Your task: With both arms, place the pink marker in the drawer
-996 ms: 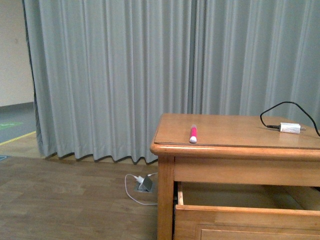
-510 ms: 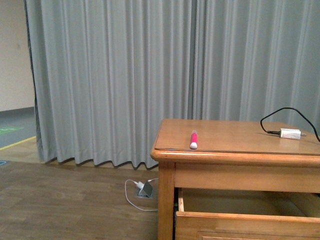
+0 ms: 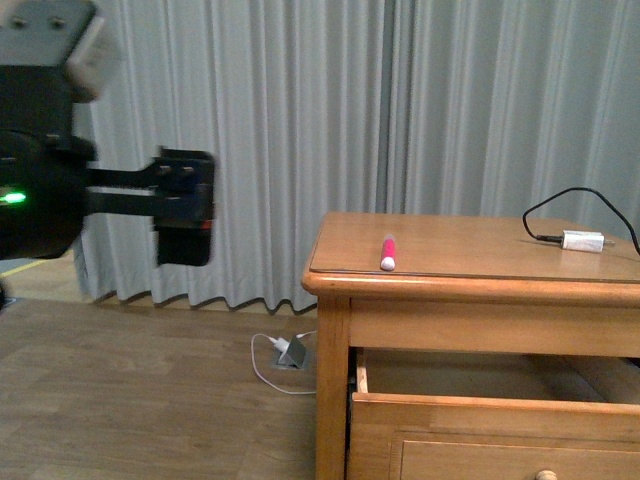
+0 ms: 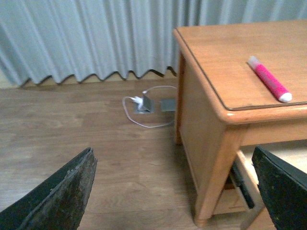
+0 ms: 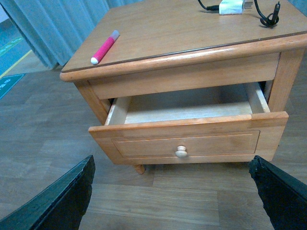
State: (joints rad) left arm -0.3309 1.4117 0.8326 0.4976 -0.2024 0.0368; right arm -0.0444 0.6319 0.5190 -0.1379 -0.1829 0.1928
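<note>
I'm holding left tool (image 4: 172, 158) and right tool (image 5: 172, 165) released, empty: the marker (image 3: 387, 256) is lying on the counter (image 3: 470, 250) above the drawer (image 3: 480, 440), waiting open.

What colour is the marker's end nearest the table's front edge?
White, on the pink marker; it shows best in the left wrist view.

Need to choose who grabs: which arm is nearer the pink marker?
Left, probably. The left arm hangs off the table on its left side, near the corner where the pink marker lies. The right arm faces the open drawer from the front, farther back.
</note>
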